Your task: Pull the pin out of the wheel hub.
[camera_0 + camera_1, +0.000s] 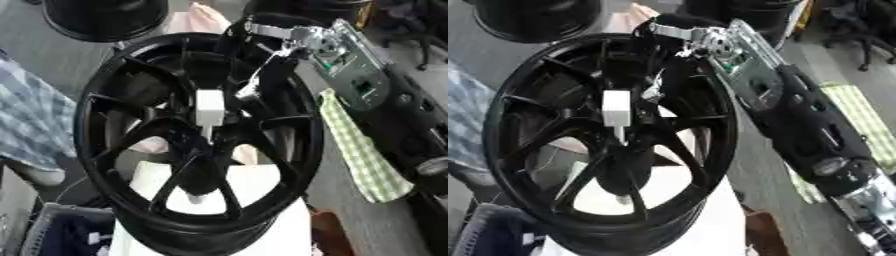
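Observation:
A black spoked wheel (105,150) stands tilted on a white support, its face towards me. At its hub a white pin (210,106) sticks out, a blocky head on a thin stem that runs down into the hub centre (206,142). My right arm (798,115) comes in from the upper right over the rim. My right hand (262,75) hangs inside the wheel just right of the pin's head. Its dark parts blend with the spokes, so contact with the pin is hidden. My left hand shows in neither view.
A second black wheel (105,17) lies at the top left. A green checked cloth (363,150) hangs right of the rim. The white support (258,182) shows through the spokes. Blue plaid fabric (31,115) lies at left, a crate (57,230) at the bottom left.

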`<state>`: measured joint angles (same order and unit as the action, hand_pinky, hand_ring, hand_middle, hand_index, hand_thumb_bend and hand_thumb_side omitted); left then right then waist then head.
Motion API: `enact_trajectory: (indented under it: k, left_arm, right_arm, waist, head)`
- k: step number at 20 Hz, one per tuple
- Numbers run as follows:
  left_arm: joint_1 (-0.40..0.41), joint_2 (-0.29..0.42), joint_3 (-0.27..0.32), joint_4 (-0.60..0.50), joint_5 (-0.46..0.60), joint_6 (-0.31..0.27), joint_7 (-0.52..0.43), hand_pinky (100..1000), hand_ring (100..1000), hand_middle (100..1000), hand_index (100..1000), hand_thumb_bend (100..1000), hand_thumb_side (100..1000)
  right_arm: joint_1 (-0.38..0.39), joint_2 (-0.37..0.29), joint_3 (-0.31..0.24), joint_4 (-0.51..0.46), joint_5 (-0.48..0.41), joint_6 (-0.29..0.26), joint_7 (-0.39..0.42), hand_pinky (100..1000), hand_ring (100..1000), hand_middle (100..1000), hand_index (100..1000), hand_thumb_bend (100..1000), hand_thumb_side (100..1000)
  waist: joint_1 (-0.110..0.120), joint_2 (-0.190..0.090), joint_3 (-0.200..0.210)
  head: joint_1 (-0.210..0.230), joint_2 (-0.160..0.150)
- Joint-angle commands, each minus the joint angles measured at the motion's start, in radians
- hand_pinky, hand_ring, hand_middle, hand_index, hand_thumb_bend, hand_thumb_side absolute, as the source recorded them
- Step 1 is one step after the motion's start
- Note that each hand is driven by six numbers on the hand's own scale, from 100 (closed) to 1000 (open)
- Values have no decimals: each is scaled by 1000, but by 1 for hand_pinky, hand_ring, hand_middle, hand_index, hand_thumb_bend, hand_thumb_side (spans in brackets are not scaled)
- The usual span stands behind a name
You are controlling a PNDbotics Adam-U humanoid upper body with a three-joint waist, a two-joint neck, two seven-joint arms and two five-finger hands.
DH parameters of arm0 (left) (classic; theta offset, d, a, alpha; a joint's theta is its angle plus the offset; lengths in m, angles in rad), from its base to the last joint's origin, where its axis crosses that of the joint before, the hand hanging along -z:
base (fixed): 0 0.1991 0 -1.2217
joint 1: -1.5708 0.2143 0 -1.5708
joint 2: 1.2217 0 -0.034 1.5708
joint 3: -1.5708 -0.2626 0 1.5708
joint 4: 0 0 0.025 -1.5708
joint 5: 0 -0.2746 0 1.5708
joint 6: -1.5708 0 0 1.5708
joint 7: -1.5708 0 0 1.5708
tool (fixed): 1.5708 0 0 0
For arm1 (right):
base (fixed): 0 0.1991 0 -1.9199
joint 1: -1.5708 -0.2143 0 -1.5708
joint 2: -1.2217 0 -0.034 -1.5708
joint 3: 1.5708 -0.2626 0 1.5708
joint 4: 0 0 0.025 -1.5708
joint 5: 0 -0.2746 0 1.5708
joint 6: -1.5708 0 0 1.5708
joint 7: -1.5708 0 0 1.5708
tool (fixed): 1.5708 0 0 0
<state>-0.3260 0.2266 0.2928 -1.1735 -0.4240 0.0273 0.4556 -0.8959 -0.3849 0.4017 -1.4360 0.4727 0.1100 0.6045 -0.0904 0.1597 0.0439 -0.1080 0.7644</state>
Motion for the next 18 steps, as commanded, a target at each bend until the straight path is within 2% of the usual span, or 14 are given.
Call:
enact_trajectory:
  k: [1, 11, 18]
  left_arm:
    - [-13, 8, -2, -24, -7, 2, -3, 778, 758, 576, 775, 100, 826]
    - [-2, 16, 1, -19, -8, 7, 0, 778, 759, 577, 775, 100, 825]
    - [5, 22, 5, -17, -8, 10, 3, 778, 759, 578, 775, 100, 825]
  right_arm:
    - [-17, -15, -7, -16, -18, 11, -2, 684, 782, 662, 788, 652, 293]
    - [-57, -68, -13, -129, -90, 40, -7, 683, 778, 654, 790, 624, 300]
    - [-52, -84, 2, -229, -141, 63, 5, 669, 769, 638, 785, 624, 288]
  waist:
    - [3, -21, 1]
    - [-1, -29, -9]
    - [-5, -37, -19]
  head:
    - [-6, 6]
    - [-7, 6]
    - [-8, 6]
